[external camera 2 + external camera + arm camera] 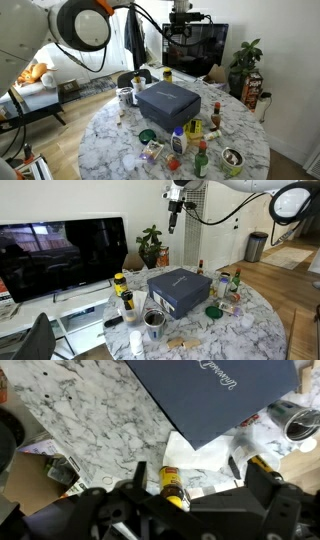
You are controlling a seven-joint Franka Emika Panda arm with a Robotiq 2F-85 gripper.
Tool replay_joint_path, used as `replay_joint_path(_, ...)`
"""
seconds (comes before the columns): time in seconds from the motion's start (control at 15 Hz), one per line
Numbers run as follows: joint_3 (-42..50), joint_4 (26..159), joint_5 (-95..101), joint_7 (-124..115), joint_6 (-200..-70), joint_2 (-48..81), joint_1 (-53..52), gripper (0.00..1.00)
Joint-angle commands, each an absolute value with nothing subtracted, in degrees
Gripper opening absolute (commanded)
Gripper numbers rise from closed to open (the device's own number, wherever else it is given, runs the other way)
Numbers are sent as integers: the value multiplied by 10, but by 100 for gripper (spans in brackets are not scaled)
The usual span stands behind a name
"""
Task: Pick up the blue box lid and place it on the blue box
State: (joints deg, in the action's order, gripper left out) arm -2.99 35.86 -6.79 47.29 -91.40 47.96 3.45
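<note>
Wrist view only: pale script on blue box lid [215, 395], one bottle [172, 485] near its corner. Both exterior views: one lid seated atop one blue box [186, 300] on marble table [250, 330]. Gripper [174, 224] hangs high above, fingers spread, empty.
</note>
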Motion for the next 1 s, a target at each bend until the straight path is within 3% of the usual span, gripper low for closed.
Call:
replay_joint_path(0.0,-49,444,-104,496,-877,409,63,100)
replay_joint_path(0.93,-25,748,-181,502,-909,160,142,100)
